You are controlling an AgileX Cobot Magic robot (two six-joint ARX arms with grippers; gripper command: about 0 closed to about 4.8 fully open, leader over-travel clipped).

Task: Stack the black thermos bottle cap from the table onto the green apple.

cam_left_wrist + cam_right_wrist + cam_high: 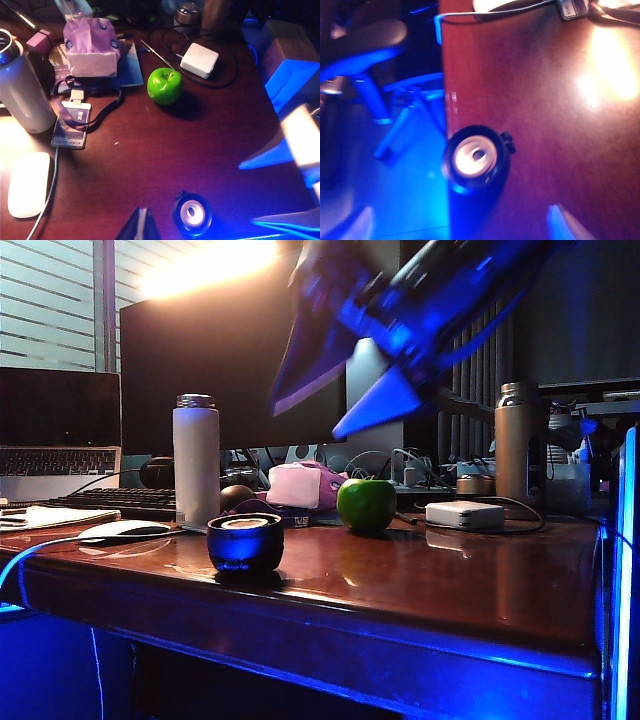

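not yet stacked — black thermos bottle cap (pixel 245 542) sits on worktop (pixel 420 580) below the released right hand (pixel 345 390), apart from green apple (pixel 366 504); left hand (pixel 142 227) state unclear.

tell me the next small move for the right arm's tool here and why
Probably lower the right tool around the black thermos bottle cap and close on it. Its fingers look spread wide and hold nothing, the cap sits upright near the table's front edge, and the green apple farther back is still bare. The left tool is barely in view.
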